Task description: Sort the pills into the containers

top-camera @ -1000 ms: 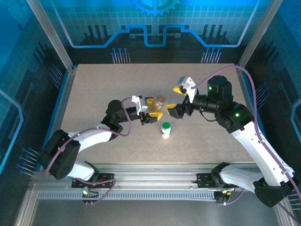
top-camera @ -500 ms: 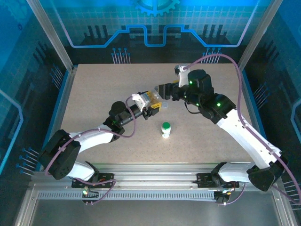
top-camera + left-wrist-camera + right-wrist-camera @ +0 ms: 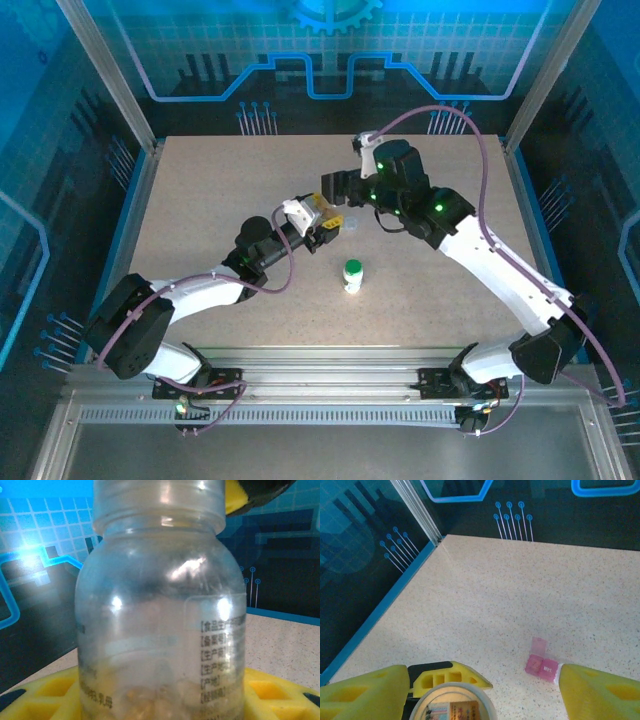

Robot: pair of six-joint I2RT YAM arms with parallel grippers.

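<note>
The translucent amber-tinted plastic vial (image 3: 160, 605) is held upright off the table, its cap still on and facing up. Printed text runs down its side, and a small heap of tan pieces lies at its bottom. The left gripper (image 3: 318, 224) is closed on the lower body of the vial, with a yellow finger (image 3: 45, 692) pressed against each side.

From above, the vial (image 3: 324, 216) hangs over the middle of the speckled beige table (image 3: 220, 190). The right gripper (image 3: 336, 192) hovers just behind and above it. In the right wrist view, the right gripper (image 3: 481, 670) has its two yellow fingers (image 3: 362, 692) spread wide and grips nothing. The vial's cap sits low between them, much closer to the finger on the left of the picture. Whether it touches that finger cannot be told. One tip of the right gripper's yellow finger also pokes in beside the neck of the vial in the left wrist view.

The small translucent pink-and-clear rectangular pill box (image 3: 541, 664) lies on the table just beside the vial, with one lid flap raised. The white plastic bottle with a green cap (image 3: 352, 274) stands upright nearer the arm bases, apart from both grippers.
</note>
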